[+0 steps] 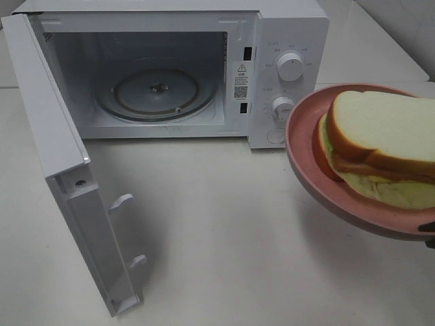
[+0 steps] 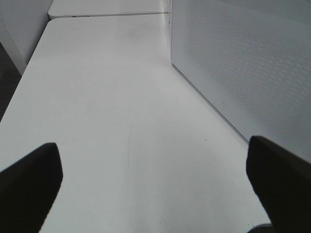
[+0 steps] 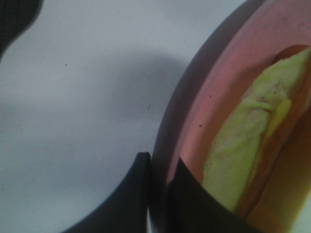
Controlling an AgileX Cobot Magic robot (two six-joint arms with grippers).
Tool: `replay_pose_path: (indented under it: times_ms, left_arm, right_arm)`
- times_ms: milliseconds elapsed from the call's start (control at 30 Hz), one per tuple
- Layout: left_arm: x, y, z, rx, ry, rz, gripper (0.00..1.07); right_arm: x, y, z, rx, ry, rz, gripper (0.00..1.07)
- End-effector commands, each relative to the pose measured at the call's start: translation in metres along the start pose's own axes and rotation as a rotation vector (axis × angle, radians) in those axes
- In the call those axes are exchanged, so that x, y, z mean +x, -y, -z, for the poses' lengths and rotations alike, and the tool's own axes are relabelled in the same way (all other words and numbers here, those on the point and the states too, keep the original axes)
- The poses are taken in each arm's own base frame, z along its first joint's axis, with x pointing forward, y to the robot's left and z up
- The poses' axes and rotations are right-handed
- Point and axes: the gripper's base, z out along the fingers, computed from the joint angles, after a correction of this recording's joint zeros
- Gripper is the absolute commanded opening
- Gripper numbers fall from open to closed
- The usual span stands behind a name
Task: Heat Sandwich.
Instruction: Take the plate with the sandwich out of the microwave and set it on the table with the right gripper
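Note:
The sandwich point(image 1: 380, 146), white bread over a red-brown layer and a pale yellow-green layer, lies on a round pink plate point(image 1: 299, 149) held in the air at the right, in front of the microwave's knobs. My right gripper point(image 3: 160, 162) is shut on the rim of the plate point(image 3: 218, 97), with the sandwich point(image 3: 248, 141) just beyond its fingers. Only a dark tip of the right gripper point(image 1: 428, 234) shows under the plate in the high view. The left gripper point(image 2: 155, 179) stands open and empty over the table, beside the microwave's perforated side wall point(image 2: 243, 63).
The white microwave point(image 1: 285, 41) stands at the back with its door point(image 1: 61, 149) swung wide open to the left, reaching toward the table's front. Its glass turntable point(image 1: 155, 92) is bare. Two knobs point(image 1: 291, 66) sit on its right panel.

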Motion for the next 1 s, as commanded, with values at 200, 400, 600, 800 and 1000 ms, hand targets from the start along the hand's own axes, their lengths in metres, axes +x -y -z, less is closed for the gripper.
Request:
replay_pose_path:
  times_ms: [200, 400, 600, 800, 1000]
  left_arm:
    - [0.000, 0.001, 0.001, 0.008, 0.005, 0.003, 0.98]
    - [0.000, 0.001, 0.001, 0.008, 0.005, 0.003, 0.98]
    - [0.000, 0.001, 0.001, 0.008, 0.005, 0.003, 0.98]
    - [0.000, 0.001, 0.001, 0.008, 0.005, 0.003, 0.98]
    - [0.000, 0.001, 0.001, 0.008, 0.005, 0.003, 0.98]
  right_arm:
    - [0.010, -0.003, 0.004, 0.032, -0.076, -0.119, 0.00]
    - [0.015, -0.004, 0.004, 0.030, -0.130, -0.246, 0.00]
    - [0.019, -0.005, 0.005, 0.044, -0.174, -0.360, 0.00]
    - [0.025, -0.003, 0.006, 0.084, -0.232, -0.493, 0.00]
    - [0.028, 0.000, 0.007, 0.138, -0.246, -0.583, 0.00]
